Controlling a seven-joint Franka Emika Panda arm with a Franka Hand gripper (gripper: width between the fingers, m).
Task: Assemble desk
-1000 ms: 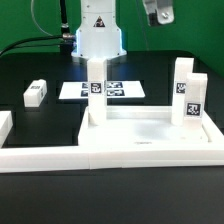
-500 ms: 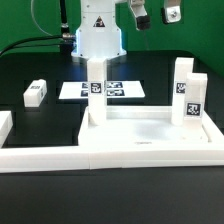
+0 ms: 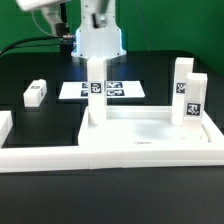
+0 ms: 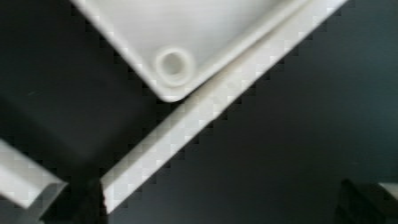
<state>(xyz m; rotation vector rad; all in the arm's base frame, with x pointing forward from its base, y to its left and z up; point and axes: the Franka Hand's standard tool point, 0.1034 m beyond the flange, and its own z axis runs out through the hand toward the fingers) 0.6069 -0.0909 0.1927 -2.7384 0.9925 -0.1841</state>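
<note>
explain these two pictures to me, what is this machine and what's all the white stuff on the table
The machine is a robot arm with a two-finger gripper, building a small desk. One picture comes from a camera off the arm. The other comes from a camera on its wrist, looking past the dark fingertips at a white corner with a round hole. On the black table lies the tabletop, a rimmed white tray with three upright legs on it. A fourth leg lies loose. The flat tagged sheet is the marker board, and a rail runs along the front. The gripper is open and holds nothing.
</note>
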